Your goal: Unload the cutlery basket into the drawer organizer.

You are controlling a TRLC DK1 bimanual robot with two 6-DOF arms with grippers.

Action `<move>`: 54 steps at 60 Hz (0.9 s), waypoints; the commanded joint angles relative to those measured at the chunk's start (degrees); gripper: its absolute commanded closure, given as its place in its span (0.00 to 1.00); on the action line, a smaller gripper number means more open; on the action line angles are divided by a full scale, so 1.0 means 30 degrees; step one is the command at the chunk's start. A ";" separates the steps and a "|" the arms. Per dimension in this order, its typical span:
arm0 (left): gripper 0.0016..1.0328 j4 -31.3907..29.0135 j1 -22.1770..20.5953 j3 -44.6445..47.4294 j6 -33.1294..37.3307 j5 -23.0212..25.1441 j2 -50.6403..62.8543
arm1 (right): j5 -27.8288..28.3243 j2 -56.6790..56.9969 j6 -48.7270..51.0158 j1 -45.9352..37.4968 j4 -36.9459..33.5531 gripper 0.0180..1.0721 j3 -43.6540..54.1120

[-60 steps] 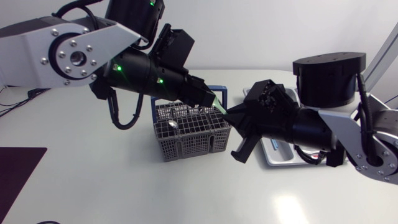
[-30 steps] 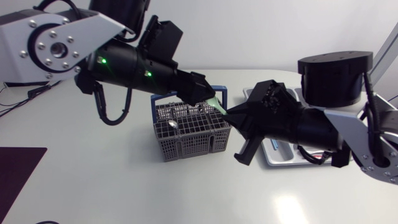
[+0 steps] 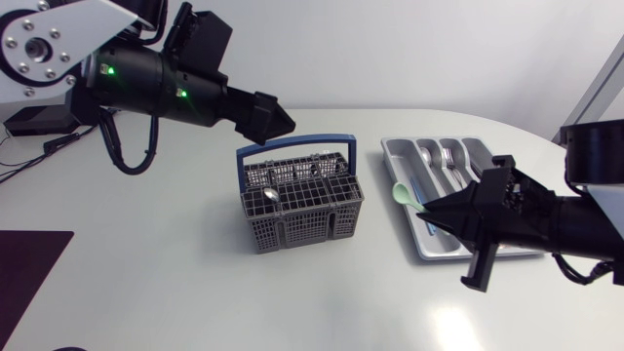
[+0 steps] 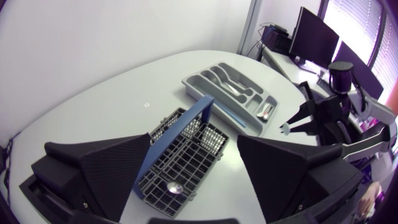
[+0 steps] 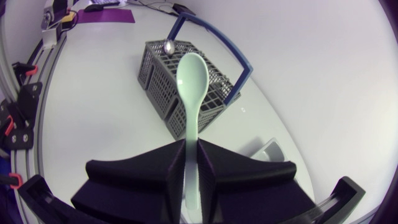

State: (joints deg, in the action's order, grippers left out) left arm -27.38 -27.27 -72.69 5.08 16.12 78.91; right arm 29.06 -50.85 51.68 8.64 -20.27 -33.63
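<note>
My right gripper (image 3: 436, 212) is shut on the handle of a pale green spoon (image 3: 402, 193), held above the left rim of the grey drawer organizer (image 3: 390, 156). In the right wrist view the spoon (image 5: 191, 78) sticks out ahead of the shut gripper (image 5: 191, 148), bowl toward the basket (image 5: 155, 68). The grey mesh cutlery basket (image 3: 302, 210) with a blue handle stands mid-table and holds a silver spoon (image 3: 270, 195). My left gripper (image 3: 278, 119) hangs open up and left of the basket. In the left wrist view its fingers (image 4: 112, 171) stand wide apart above the basket (image 4: 186, 168).
The organizer (image 4: 205, 78) holds forks and spoons (image 3: 444, 161) in its far compartments and a thin blue item (image 3: 413, 185) in its left one. A dark mat (image 3: 24, 263) lies at the table's left edge.
My left gripper opened, let go of the green spoon and drew back up and left. My right arm pulled away to the right with the spoon, from over the basket to the organizer.
</note>
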 commanded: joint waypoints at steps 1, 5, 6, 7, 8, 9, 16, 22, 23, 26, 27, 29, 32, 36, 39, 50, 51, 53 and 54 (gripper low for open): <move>0.04 -0.0250 0.0124 0.0820 0.2115 -0.0481 0.0590 | 0.0743 0.0251 0.3457 -0.1798 -0.1182 0.88 0.0574; 0.04 -0.0045 0.0417 0.1465 0.3843 -0.0686 0.0707 | 0.1622 -0.0159 0.5771 -0.3643 -0.2120 0.88 0.0516; 0.04 0.0073 0.0476 0.1582 0.4165 -0.0715 0.0795 | 0.1710 -0.0306 0.6328 -0.3995 -0.2325 0.88 0.0486; 0.04 0.0102 0.0563 0.1670 0.4488 -0.0744 0.0853 | 0.1798 -0.0482 0.6884 -0.4346 -0.2500 0.88 0.0486; 0.04 0.0102 0.0651 0.1758 0.4927 -0.0744 0.0941 | 0.1886 -0.0745 0.7617 -0.4727 -0.2793 0.88 0.0486; 0.04 0.0102 0.0710 0.1846 0.5220 -0.0744 0.1029 | 0.1945 -0.0980 0.8203 -0.5049 -0.3028 0.88 0.0457; 0.04 0.0131 0.1003 0.2285 0.7007 -0.0744 0.1381 | 0.2003 -0.2650 1.1162 -0.7012 -0.3262 0.88 0.0311; 0.04 0.0131 0.0974 0.2607 0.8121 -0.0744 0.1381 | 0.2003 -0.4495 1.3388 -0.8536 -0.3262 0.89 -0.0275; 0.04 0.0131 0.0974 0.2637 0.8267 -0.0744 0.1381 | 0.1974 -0.4847 1.3623 -0.8682 -0.3262 0.89 -0.0393; 0.04 0.0102 0.0974 0.2695 0.8706 -0.0774 0.1439 | 0.1915 -0.5726 1.4502 -0.9327 -0.3233 0.89 -0.0803; 0.04 0.0102 0.0974 0.2695 0.8882 -0.0803 0.1469 | 0.1915 -0.5989 1.4765 -0.9532 -0.3204 0.89 -0.0920; 0.04 0.0073 0.1003 0.2725 0.9175 -0.0803 0.1498 | 0.1827 -0.6722 1.5263 -0.9854 -0.3174 0.89 -0.1330; 0.04 0.0073 0.1062 0.2725 0.9527 -0.0832 0.1586 | 0.1710 -0.7777 1.5673 -1.0264 -0.3174 0.89 -0.2033; 0.04 0.0102 0.1179 0.2666 0.9878 -0.0861 0.1644 | 0.1593 -0.9066 1.6289 -1.0850 -0.3145 0.90 -0.2941; 0.04 0.0073 0.1179 0.2695 1.0113 -0.0861 0.1644 | 0.1447 -1.0091 1.6699 -1.1319 -0.3145 0.90 -0.3674; 0.04 -0.0015 0.1003 0.3252 1.1695 -0.0861 0.1117 | 0.0568 -1.3431 1.8134 -1.2491 -0.2998 0.90 -0.5637; 0.04 -0.0015 0.0974 0.3369 1.1929 -0.0861 0.1029 | 0.0450 -1.3724 1.8134 -1.2579 -0.2998 0.90 -0.5871; 0.04 -0.0015 0.0915 0.3574 1.2427 -0.0861 0.0912 | 0.0333 -1.4222 1.8134 -1.2667 -0.3028 0.90 -0.6223; 0.04 -0.0015 0.0856 0.3750 1.2749 -0.0861 0.0853 | 0.0245 -1.4427 1.8134 -1.2725 -0.3028 0.90 -0.6369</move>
State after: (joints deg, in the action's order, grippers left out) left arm -26.26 -24.38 -65.06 38.81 13.37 82.08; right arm 30.72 -90.08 102.80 -28.42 -29.34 -50.37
